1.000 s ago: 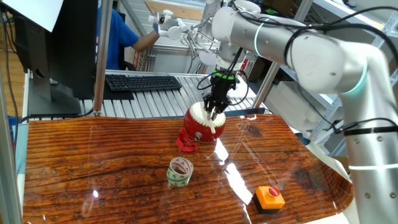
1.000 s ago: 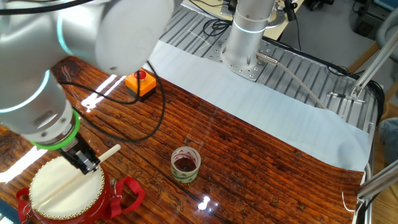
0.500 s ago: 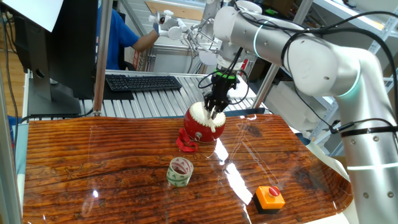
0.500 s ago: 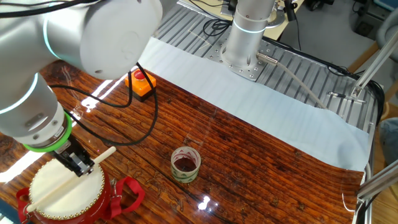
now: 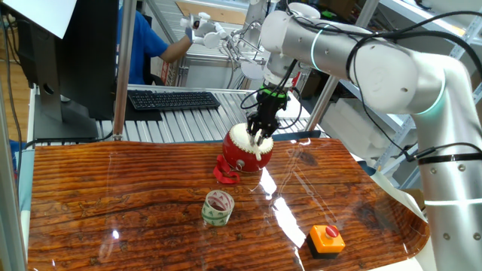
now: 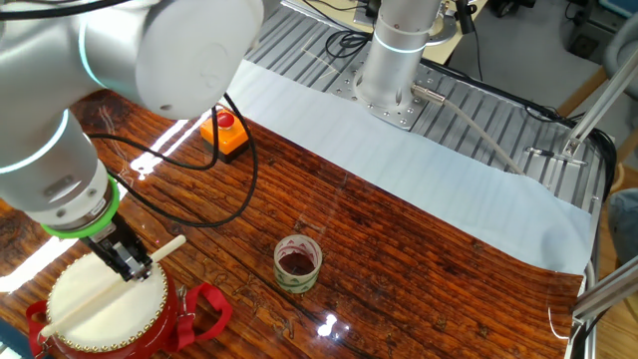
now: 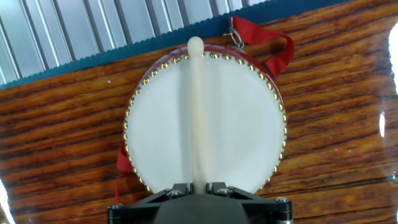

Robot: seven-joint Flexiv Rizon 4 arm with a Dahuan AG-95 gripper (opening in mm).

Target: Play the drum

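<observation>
The red drum [image 5: 242,154] with its cream-white skin [image 7: 242,124] stands at the far middle of the wooden table; it also shows at the lower left of the other fixed view [image 6: 105,309]. My gripper [image 5: 260,135] is just above the drum head and is shut on a cream drumstick [image 7: 197,112]. The stick lies flat across the skin from the jaws to its rounded tip at the far rim. In the other fixed view the gripper [image 6: 125,261] holds the stick [image 6: 100,284] over the head. A red strap [image 7: 264,40] hangs off the drum.
A green-rimmed tape roll [image 5: 218,208] lies in front of the drum. An orange push button on a black base [image 5: 327,239] sits at the front right. A keyboard [image 5: 173,99] and a person in blue [image 5: 147,45] are behind the table.
The arm's upper links shifted slightly. The gripper and the stick stay over the drum head, nearly where they were.
</observation>
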